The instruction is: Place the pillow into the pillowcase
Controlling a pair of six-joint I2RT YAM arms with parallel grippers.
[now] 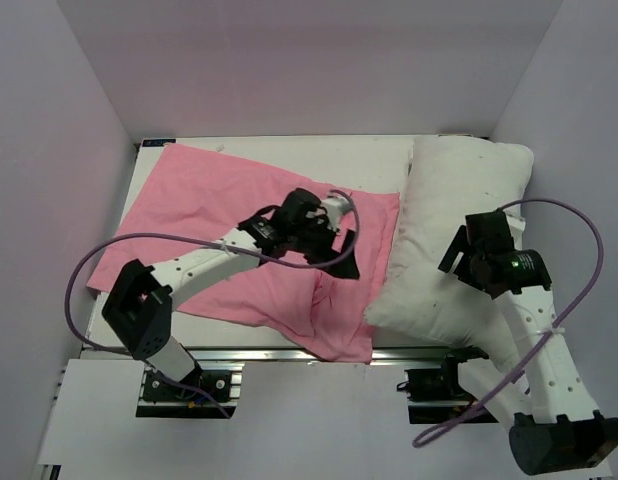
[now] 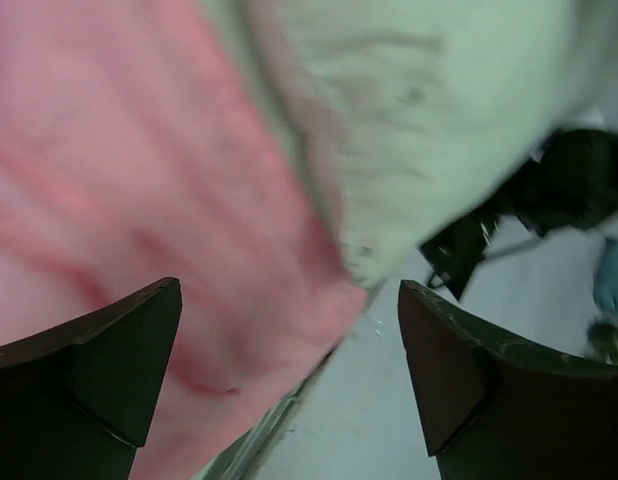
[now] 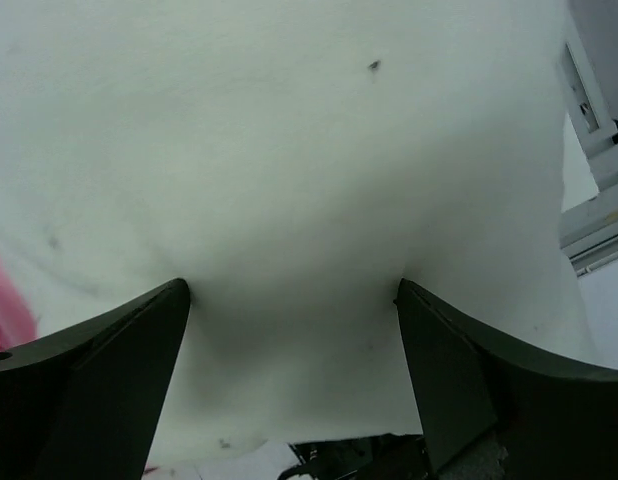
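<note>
We see the pillow (image 1: 444, 230) on the right side of the counter (image 1: 289, 150), its long axis running far to near and its left edge meeting the pillowcase (image 1: 209, 230) spread flat to the left. Our right claw (image 3: 289, 290) hangs spread right over the pillow, the nearer arm. Our left claw (image 2: 289, 300), also spread and empty, hovers over the pillowcase's right edge.

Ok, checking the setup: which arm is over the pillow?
The right arm: its fingers hang over the white pillow; the left arm's fingers are above the pink pillowcase.
</note>
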